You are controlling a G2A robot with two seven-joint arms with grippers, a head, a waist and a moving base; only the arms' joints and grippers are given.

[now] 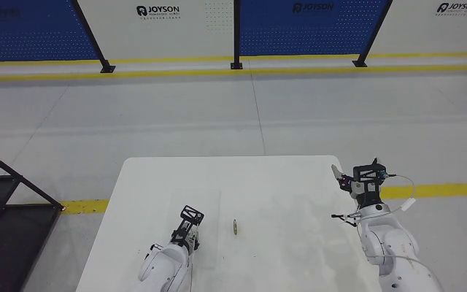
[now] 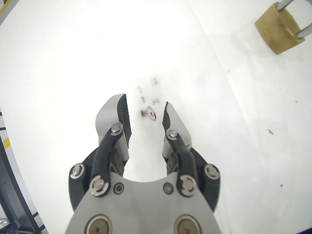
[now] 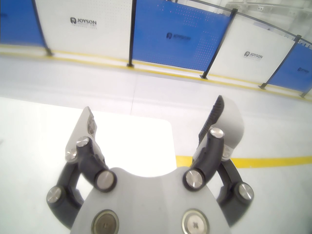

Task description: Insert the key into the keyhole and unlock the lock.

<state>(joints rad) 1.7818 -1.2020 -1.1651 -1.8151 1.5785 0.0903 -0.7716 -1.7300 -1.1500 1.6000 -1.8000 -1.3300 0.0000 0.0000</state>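
A small silver key [image 2: 149, 113] lies flat on the white table [image 1: 277, 182], on a patch of dark scuffs. My left gripper [image 2: 145, 101] stands open just above it, one fingertip on each side of the key and neither touching it. The brass padlock [image 2: 277, 29] with its silver shackle lies on the table farther off, seen in the top view as a small object [image 1: 236, 226] to the right of the left gripper [image 1: 193, 214]. My right gripper [image 3: 153, 104] is open and holds nothing, at the table's far right corner [image 1: 350, 175].
The table's rounded far corner [image 3: 168, 125] lies just under the right gripper. A black frame [image 1: 29, 193] stands beside the table's left edge. Grey floor with yellow lines and blue and white barrier panels [image 1: 306, 25] lie beyond.
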